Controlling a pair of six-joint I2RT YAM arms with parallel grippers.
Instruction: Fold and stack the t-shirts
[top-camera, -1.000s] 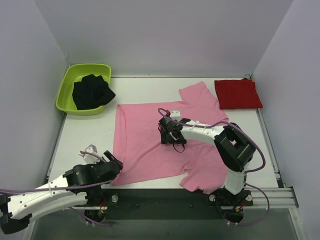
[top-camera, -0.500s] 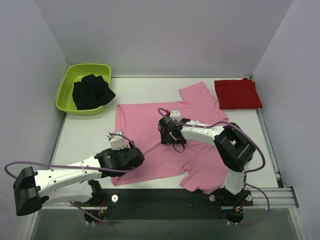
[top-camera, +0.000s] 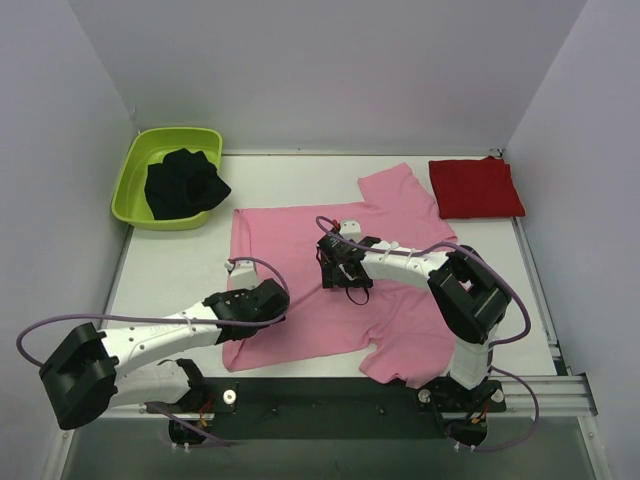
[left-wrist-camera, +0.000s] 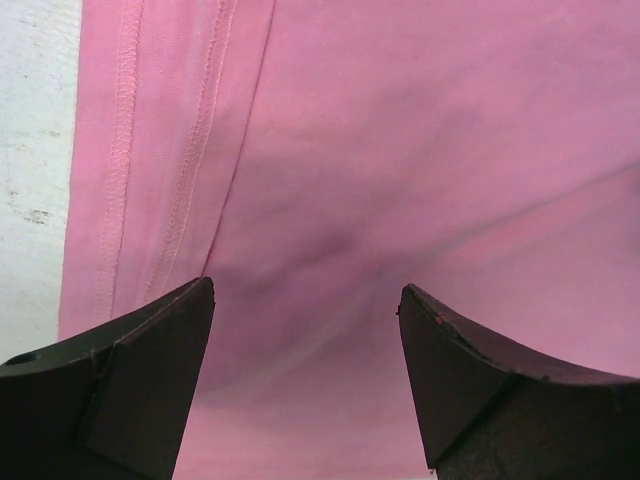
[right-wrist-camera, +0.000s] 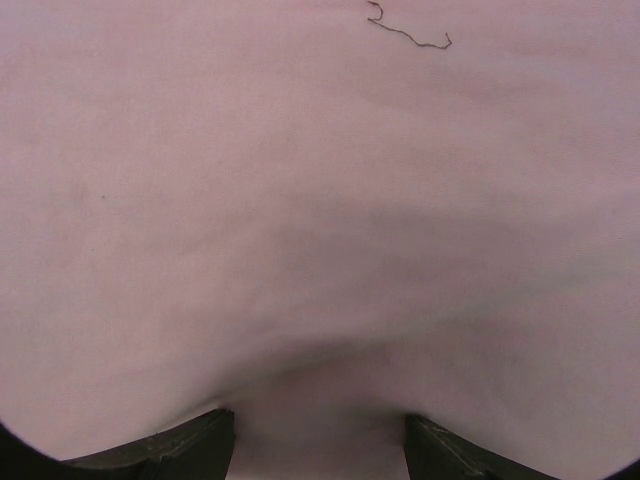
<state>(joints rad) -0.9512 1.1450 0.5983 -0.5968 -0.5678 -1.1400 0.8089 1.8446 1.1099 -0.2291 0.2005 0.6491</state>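
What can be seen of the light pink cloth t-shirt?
The light pink cloth t-shirt lies spread nearly flat on the white table, one sleeve toward the far right, the other at the near edge. A double-stitched hem runs along its left edge. The open left gripper stands over its near-left part, the open right gripper over its middle; the cloth puckers between the right gripper's fingers.

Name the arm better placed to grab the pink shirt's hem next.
Left. The left gripper hangs open over the pink t-shirt's stitched hem; the right gripper sits over the shirt's middle, away from any edge.
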